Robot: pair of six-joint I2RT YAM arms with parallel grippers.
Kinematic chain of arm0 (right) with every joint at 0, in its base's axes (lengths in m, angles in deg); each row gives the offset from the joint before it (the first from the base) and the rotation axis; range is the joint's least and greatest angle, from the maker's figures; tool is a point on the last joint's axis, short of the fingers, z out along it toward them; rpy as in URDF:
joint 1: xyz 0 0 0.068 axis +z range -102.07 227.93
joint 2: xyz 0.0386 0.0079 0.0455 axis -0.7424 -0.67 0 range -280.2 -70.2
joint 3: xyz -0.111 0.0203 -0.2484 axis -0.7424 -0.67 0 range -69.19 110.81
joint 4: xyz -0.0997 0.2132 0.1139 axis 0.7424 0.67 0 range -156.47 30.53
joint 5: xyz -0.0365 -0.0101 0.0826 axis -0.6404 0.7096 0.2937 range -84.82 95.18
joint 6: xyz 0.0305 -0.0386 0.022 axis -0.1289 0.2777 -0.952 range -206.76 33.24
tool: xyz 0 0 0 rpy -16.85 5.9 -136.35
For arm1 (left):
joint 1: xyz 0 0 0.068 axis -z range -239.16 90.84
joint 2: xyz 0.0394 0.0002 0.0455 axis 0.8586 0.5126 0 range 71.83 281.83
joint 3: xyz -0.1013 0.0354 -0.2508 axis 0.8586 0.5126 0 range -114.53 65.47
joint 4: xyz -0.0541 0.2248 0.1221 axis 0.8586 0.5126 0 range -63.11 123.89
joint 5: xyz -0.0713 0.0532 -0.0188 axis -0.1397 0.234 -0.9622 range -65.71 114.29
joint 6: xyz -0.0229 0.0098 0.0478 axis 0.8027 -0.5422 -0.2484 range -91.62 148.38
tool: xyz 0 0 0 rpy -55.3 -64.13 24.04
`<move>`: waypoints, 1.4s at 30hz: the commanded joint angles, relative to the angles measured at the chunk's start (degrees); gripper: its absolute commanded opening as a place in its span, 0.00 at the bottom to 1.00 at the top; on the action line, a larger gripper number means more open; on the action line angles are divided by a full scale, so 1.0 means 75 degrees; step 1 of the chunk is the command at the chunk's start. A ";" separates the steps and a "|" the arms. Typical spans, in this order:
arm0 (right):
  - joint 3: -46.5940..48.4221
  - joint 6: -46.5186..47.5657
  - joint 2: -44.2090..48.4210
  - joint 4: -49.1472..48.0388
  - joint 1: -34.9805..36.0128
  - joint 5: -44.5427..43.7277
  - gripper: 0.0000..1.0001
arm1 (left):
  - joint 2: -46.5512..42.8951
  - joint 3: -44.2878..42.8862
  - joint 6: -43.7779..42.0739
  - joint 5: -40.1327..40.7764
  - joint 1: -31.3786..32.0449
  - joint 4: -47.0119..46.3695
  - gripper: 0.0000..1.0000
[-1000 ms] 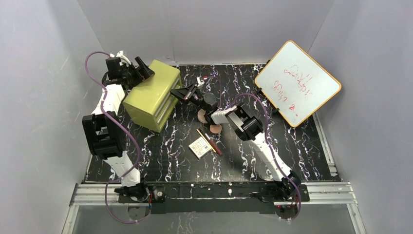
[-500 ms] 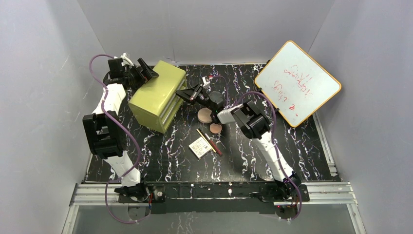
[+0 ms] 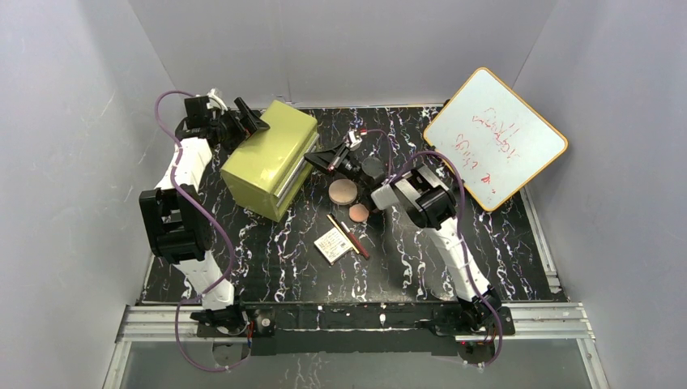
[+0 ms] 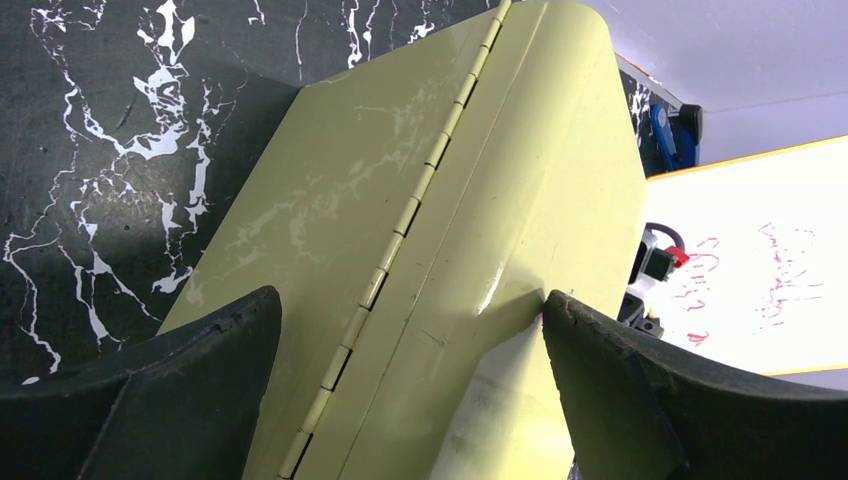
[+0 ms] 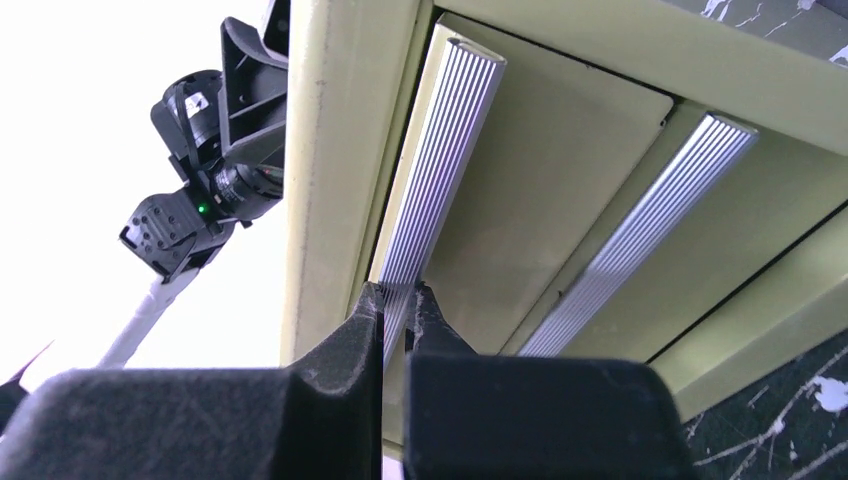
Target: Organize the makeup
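The olive-green drawer box (image 3: 271, 158) stands at the back left. My right gripper (image 3: 314, 160) is shut on the ribbed silver handle (image 5: 440, 160) of its top drawer, as the right wrist view (image 5: 397, 295) shows. My left gripper (image 3: 253, 123) is open over the box's hinged back (image 4: 450, 200), and its right fingertip (image 4: 600, 370) touches the box. On the mat lie the larger pinkish disc (image 3: 343, 191), the smaller disc (image 3: 359, 212), the gold pencil (image 3: 339, 228), the dark red pencil (image 3: 357, 241) and the cream palette (image 3: 333, 245).
The orange-framed whiteboard (image 3: 494, 138) leans at the back right and also shows in the left wrist view (image 4: 760, 270). A second silver drawer handle (image 5: 640, 230) sits below the gripped one. Grey walls close in the black marbled mat (image 3: 454, 243).
The box has slid to the right with my right gripper pulling at the handle. My left gripper followed it right. The right arm no longer covers the two discs.
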 commanded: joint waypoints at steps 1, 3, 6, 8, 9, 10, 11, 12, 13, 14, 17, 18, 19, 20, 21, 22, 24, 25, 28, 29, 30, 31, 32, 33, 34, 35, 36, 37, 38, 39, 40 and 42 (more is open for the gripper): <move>-0.0575 0.0634 0.0030 0.0062 -0.0568 -0.0246 0.01 | 0.0118 -0.0024 -0.0549 0.0830 -0.0068 0.1004 0.99; -0.0694 0.0613 0.0023 -0.0011 -0.0612 -0.0166 0.01 | 0.0095 -0.0022 -0.0680 0.0985 -0.0068 0.1093 0.99; -0.0916 0.0621 0.0083 -0.0058 -0.0666 -0.0087 0.01 | 0.0126 0.0017 -0.0819 0.1227 -0.0068 0.1183 0.99; -0.1079 0.0652 0.0173 -0.0058 -0.0708 -0.0019 0.01 | 0.0149 0.0025 -0.0858 0.1314 -0.0068 0.1204 0.99; -0.1167 0.0678 0.0237 -0.0040 -0.0738 0.0017 0.01 | 0.0161 0.0032 -0.0865 0.1357 -0.0068 0.1224 0.99; -0.1251 0.0732 0.0313 0.0001 -0.0753 0.0070 0.01 | 0.0164 0.0028 -0.0882 0.1383 -0.0070 0.1238 1.00; -0.1363 0.0799 0.0404 0.0047 -0.0784 0.0125 0.01 | 0.0165 0.0015 -0.0897 0.1427 -0.0069 0.1240 0.99; -0.1481 0.0875 0.0511 0.0088 -0.0806 0.0178 0.01 | 0.0152 0.0012 -0.0911 0.1455 -0.0070 0.1256 0.99; -0.1607 0.0961 0.0603 0.0133 -0.0825 0.0219 0.01 | 0.0152 -0.0014 -0.0928 0.1487 -0.0069 0.1272 1.00; -0.1749 0.1034 0.0701 0.0140 -0.0852 0.0259 0.01 | 0.0147 -0.0027 -0.0935 0.1511 -0.0068 0.1285 0.99; -0.2096 0.1116 0.0902 0.0111 -0.0936 0.0361 0.01 | 0.0134 -0.0056 -0.0944 0.1548 -0.0069 0.1313 0.99; -0.2188 0.1127 0.0945 0.0093 -0.0948 0.0394 0.01 | 0.0125 -0.0068 -0.0946 0.1546 -0.0071 0.1327 0.99; -0.2299 0.1162 0.0994 0.0090 -0.0967 0.0425 0.01 | 0.0123 -0.0075 -0.0947 0.1549 -0.0069 0.1333 0.99; -0.2412 0.1203 0.1061 0.0092 -0.0979 0.0449 0.01 | 0.0117 -0.0070 -0.0948 0.1562 -0.0069 0.1334 0.99; -0.2587 0.1255 0.1127 0.0098 -0.0982 0.0463 0.01 | 0.0113 -0.0075 -0.0948 0.1571 -0.0066 0.1334 0.99; -0.2715 0.1300 0.1197 0.0101 -0.1005 0.0476 0.01 | 0.0104 -0.0073 -0.0948 0.1593 -0.0068 0.1343 0.99; -0.2950 0.1353 0.1301 0.0092 -0.1029 0.0495 0.01 | 0.0091 -0.0065 -0.0931 0.1594 -0.0067 0.1333 0.99; -0.3033 0.1376 0.1339 0.0075 -0.1049 0.0526 0.01 | 0.0084 -0.0053 -0.0919 0.1585 -0.0065 0.1334 0.99; -0.3285 0.1445 0.1455 0.0062 -0.1103 0.0559 0.01 | 0.0063 -0.0016 -0.0901 0.1575 -0.0068 0.1334 0.99; -0.3362 0.1479 0.1490 0.0065 -0.1117 0.0576 0.01 | 0.0038 -0.0008 -0.0901 0.1573 -0.0068 0.1340 0.99; -0.3446 0.1525 0.1541 0.0066 -0.1143 0.0591 0.01 | 0.0013 0.0010 -0.0901 0.1573 -0.0068 0.1336 0.99; -0.3514 0.1572 0.1573 0.0076 -0.1158 0.0605 0.01 | -0.0002 0.0012 -0.0901 0.1589 -0.0068 0.1336 0.99; -0.3588 0.1603 0.1607 0.0088 -0.1184 0.0615 0.01 | -0.0013 0.0005 -0.0901 0.1594 -0.0068 0.1334 0.99; -0.3634 0.1619 0.1635 0.0089 -0.1207 0.0637 0.01 | -0.0020 -0.0004 -0.0901 0.1588 -0.0068 0.1337 0.99; -0.3672 0.1637 0.1650 0.0095 -0.1215 0.0660 0.01 | -0.0022 -0.0008 -0.0891 0.1574 -0.0068 0.1334 0.99; -0.3697 0.1664 0.1687 0.0121 -0.1226 0.0700 0.01 | -0.0023 -0.0018 -0.0881 0.1567 -0.0066 0.1343 0.99; -0.3715 0.1711 0.1739 0.0224 -0.1249 0.0752 0.01 | -0.0023 -0.0014 -0.0878 0.1551 -0.0068 0.1335 0.99; -0.3728 0.1812 0.1823 0.0356 -0.1262 0.0812 0.05 | -0.0023 -0.0013 -0.0872 0.1548 -0.0068 0.1334 0.99; -0.3750 0.1939 0.1958 0.0549 -0.1264 0.0865 0.17 | -0.0022 -0.0014 -0.0866 0.1546 -0.0068 0.1328 0.99; -0.3799 0.2121 0.2208 0.0806 -0.1261 0.0876 0.28 | -0.0020 -0.0021 -0.0863 0.1528 -0.0068 0.1320 1.00; -0.3862 0.2342 0.2441 0.1077 -0.1260 0.0860 0.36 | -0.0022 -0.0006 -0.0855 0.1529 -0.0068 0.1306 0.99; -0.3869 0.2843 0.2965 0.1795 -0.1264 0.0859 0.47 | -0.0033 0.0019 -0.0823 0.1496 -0.0069 0.1253 0.99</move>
